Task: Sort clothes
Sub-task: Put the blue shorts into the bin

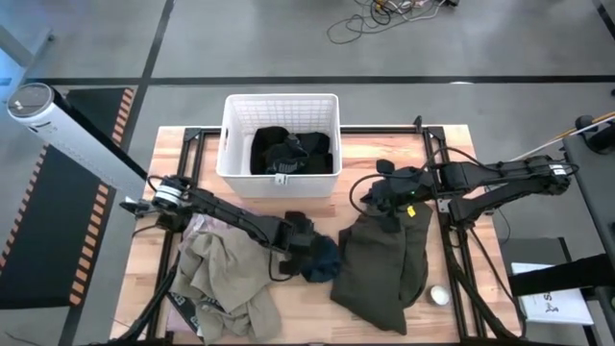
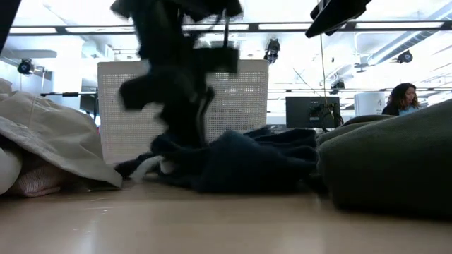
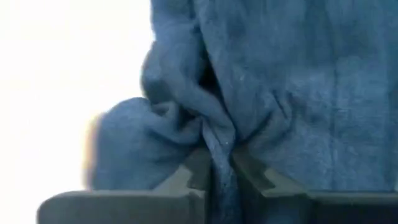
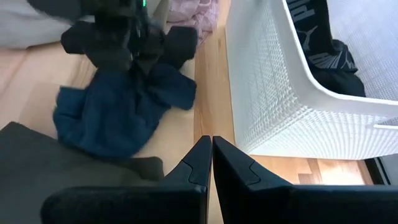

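Note:
A dark teal-blue garment (image 1: 325, 259) lies bunched on the table in front of the white bin; it also shows in the low view (image 2: 240, 159) and the right wrist view (image 4: 118, 112). My left gripper (image 1: 306, 240) is shut on it. My right gripper (image 4: 212, 149) is shut and empty, above the far end of a dark olive garment (image 1: 384, 264), near the bin's right corner. A khaki-tan garment (image 1: 226, 279) lies at the near left, over a pale pink shirt (image 1: 197, 228). Black clothes (image 1: 290, 152) lie in the bin. My left gripper pinches a raised fold of the teal-blue garment (image 3: 219, 144) between its two fingers (image 3: 186, 180). The cloth bunches and creases where it runs into the gap. The fingers come from above, slanting from the table's left. The rest of the garment lies on the table (image 2: 233, 173).
The white mesh bin (image 1: 231, 135) stands at the table's far middle. A small white round object (image 1: 439, 295) lies near the right front. A black frame (image 1: 452, 221) runs along the table's right side. A person (image 2: 402, 99) sits in the room beyond.

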Tool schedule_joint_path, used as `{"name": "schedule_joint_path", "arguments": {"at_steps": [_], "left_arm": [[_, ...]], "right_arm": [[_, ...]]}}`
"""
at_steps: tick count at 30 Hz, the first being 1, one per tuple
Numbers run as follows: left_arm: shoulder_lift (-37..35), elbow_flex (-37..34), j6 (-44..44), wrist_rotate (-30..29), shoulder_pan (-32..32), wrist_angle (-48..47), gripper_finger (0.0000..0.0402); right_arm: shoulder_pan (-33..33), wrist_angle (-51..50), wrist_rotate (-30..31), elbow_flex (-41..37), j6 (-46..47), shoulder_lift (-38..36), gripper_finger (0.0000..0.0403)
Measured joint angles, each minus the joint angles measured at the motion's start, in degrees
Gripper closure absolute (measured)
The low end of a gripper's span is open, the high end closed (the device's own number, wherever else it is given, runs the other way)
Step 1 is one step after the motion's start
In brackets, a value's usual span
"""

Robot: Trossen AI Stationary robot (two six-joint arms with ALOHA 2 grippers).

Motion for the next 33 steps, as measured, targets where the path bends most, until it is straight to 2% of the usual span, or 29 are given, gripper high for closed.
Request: {"name": "schedule_joint_path", "arguments": {"at_steps": [7,17,28,33], "left_arm": [[-7.67,5.92,1.70,-10.74,0.11,-7.94,0.0393],[-20.09,6.23,-5.21,-26.13,0.35,-17.14,0.0395],[-28.70,6.23,-3.61,-39.51,0.53,-16.38,0.0397],[-31.57,6.21,2.87,-42.86,1.43,-10.69,0.0397]], "right_arm": [[0.29,1.14,0.03,0.04,0.00,-0.02,0.0403],[2.23,1.11,0.48,0.04,0.00,-0.02,0.0403],[2.51,2.10,2.08,0.04,-0.28,-0.02,0.0403],[2.54,3.49,2.06,0.04,-0.58,-0.02,0.0403]]}}
